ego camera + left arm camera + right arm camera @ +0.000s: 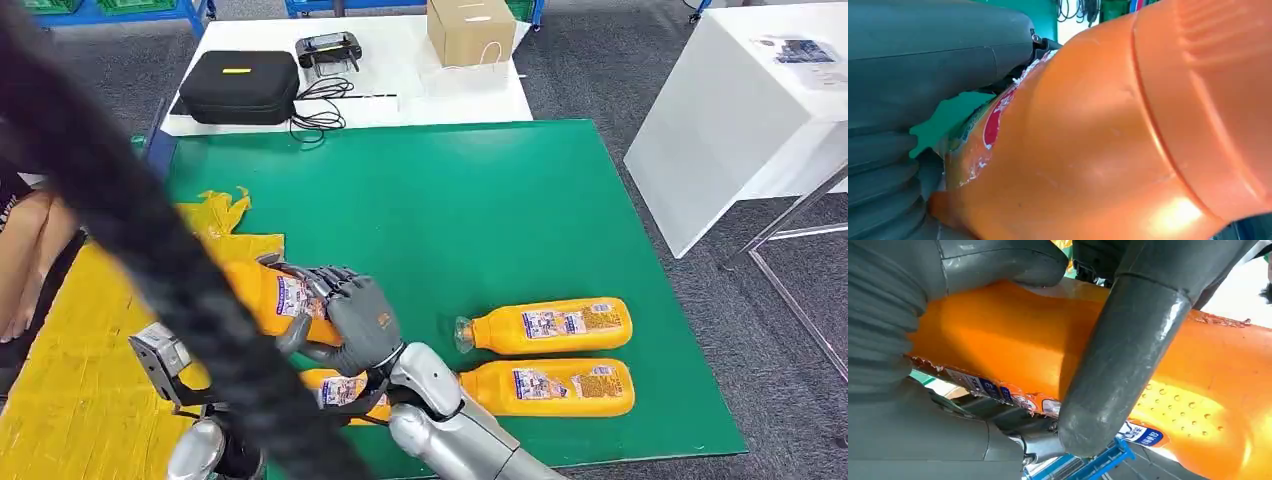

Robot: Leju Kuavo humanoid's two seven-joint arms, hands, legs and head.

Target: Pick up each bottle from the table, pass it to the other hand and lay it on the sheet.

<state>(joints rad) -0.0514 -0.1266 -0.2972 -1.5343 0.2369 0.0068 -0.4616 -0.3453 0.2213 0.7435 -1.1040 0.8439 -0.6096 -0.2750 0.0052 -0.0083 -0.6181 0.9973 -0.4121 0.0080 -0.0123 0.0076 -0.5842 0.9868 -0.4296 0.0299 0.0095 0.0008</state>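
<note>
Four orange bottles showed against the green mat (450, 220), the landmark here. At its left edge, over the yellow sheet (70, 380), the held bottle (262, 296) hung between both hands: the left hand (923, 75) pressed its fingers (883, 170) against it, and the right hand (360, 320) wrapped its fingers (1118, 355) around it. A second bottle (335, 392) lay beneath. Two more bottles (550, 327) (555, 387) lay side by side near the mat's front right.

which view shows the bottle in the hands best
Head view: the held bottle shows its body and label, gripped by the right hand. Both wrist views give close-up orange plastic.
</note>
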